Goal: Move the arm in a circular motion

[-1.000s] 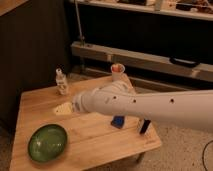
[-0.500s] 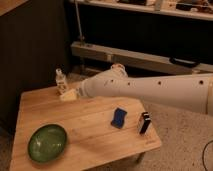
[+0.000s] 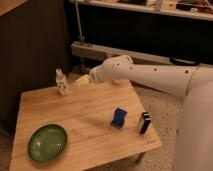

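Hovering: arm w/ gripper near bottle.

No text, label, brand, number or sign can be read anywhere. The small clear plastic bottle on the light wooden table shows no legible label, and neither do the blue rectangular packet or the black-and-white box. The pale cream gripper on the glossy white tubular arm, above the table's far edge beside the bottle, carries no markings.
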You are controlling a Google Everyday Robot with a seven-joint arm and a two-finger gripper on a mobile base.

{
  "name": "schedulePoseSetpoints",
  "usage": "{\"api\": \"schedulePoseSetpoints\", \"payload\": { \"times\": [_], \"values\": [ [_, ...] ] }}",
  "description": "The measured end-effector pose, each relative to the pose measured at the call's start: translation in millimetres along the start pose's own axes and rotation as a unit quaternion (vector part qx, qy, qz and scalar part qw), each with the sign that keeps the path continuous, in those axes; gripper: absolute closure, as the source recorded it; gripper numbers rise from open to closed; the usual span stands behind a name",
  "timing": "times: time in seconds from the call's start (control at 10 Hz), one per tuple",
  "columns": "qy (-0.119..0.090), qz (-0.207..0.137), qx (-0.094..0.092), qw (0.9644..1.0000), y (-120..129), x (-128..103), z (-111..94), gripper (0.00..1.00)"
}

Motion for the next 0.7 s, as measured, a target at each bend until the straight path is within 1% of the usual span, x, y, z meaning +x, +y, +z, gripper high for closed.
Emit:
{"api": "schedulePoseSetpoints", "payload": {
  "times": [0.1,0.2,0.3,0.4,0.5,0.6,0.7],
  "values": [
    [-0.006,0.026,-0.02,0.9995,33,-4,8,0.2],
    [-0.008,0.045,-0.035,0.9983,57,-12,8,0.2],
    [-0.008,0.067,-0.053,0.9963,82,-22,2,0.2],
    [-0.007,0.086,-0.067,0.994,101,-34,-7,0.2],
    [-0.005,0.104,-0.086,0.9908,121,-50,-22,0.2],
    [-0.003,0.12,-0.101,0.9876,134,-66,-36,0.2],
    [0.0,0.139,-0.118,0.9832,147,-86,-56,0.2]
  ]
}}
